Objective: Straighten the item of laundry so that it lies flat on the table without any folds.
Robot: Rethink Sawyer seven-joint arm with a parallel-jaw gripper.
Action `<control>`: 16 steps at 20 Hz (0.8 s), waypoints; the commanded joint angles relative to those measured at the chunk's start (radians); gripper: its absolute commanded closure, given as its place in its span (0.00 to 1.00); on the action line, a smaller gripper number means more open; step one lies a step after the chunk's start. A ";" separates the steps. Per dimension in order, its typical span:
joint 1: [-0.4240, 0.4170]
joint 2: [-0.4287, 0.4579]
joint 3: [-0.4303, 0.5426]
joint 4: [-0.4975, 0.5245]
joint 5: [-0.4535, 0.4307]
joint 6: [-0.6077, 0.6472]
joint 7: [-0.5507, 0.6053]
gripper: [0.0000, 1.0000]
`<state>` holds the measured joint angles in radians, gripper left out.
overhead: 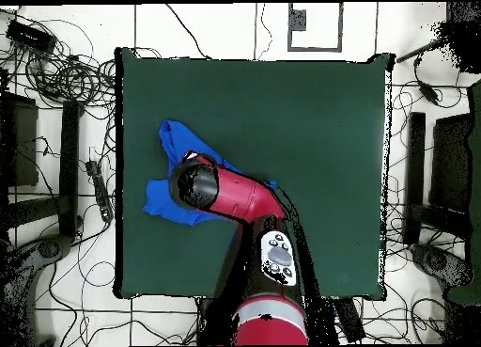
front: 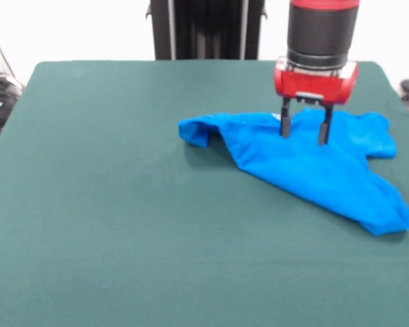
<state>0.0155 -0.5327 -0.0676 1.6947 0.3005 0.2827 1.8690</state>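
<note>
Bright blue child's T-shirt before me: crumpled, folded over itself, plain side up, lying on the dark green felt table.

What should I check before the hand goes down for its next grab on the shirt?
1. Hand open: ok, the two fingers stand apart.
2. Hand over the T-shirt: ok in both views.
3. Fingertips touching the cloth: cannot tell.
4. T-shirt flat: not ok, bunched and folded, one end curled under.
5. T-shirt fully on the table: ok, though near one edge.
6. Cloth under the arm: cannot tell from overhead, it is covered.
</note>
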 commanded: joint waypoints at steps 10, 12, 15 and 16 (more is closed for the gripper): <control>-0.099 0.003 0.106 0.141 -0.173 -0.044 0.054 0.00; -0.121 0.004 0.125 0.156 -0.196 -0.061 0.054 0.00; -0.153 0.018 0.152 0.169 -0.228 -0.084 0.057 0.00; -0.158 0.025 0.154 0.167 -0.237 -0.089 0.059 0.00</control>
<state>-0.1180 -0.5438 -0.0598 1.7713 0.1210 0.2577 1.8692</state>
